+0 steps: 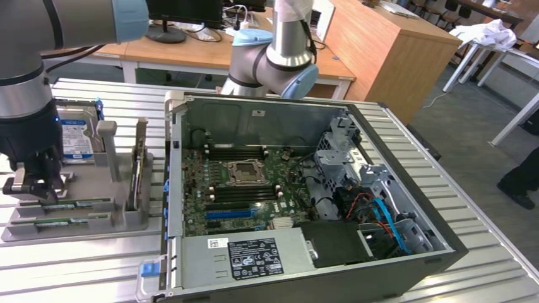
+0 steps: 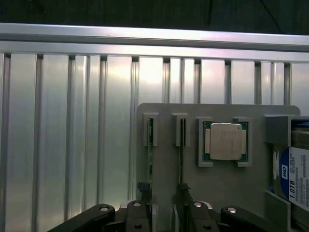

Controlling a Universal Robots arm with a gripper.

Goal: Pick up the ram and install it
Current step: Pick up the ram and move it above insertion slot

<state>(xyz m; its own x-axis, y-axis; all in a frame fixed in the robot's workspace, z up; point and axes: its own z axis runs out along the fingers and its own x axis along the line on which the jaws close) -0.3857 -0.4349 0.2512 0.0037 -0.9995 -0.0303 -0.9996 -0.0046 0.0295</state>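
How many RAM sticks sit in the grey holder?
2: one stick and a second stick lie side by side in the holder, under the gripper.

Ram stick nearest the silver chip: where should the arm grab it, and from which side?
I'd pinch the ram across its two flat faces, midway along its length, coming straight down from above. It stands on edge in the holder, so its thin top edge faces up, and a bracket caps one end.

Beyond your matt black fingers [image 2: 136, 212] you see a ribbed, satin bare-metal table [image 2: 58, 145]; under them, a matt grey plastic holder [image 2: 217, 193]; beside them, a processor [image 2: 225, 141] with a dull, brushed silver metal lid.
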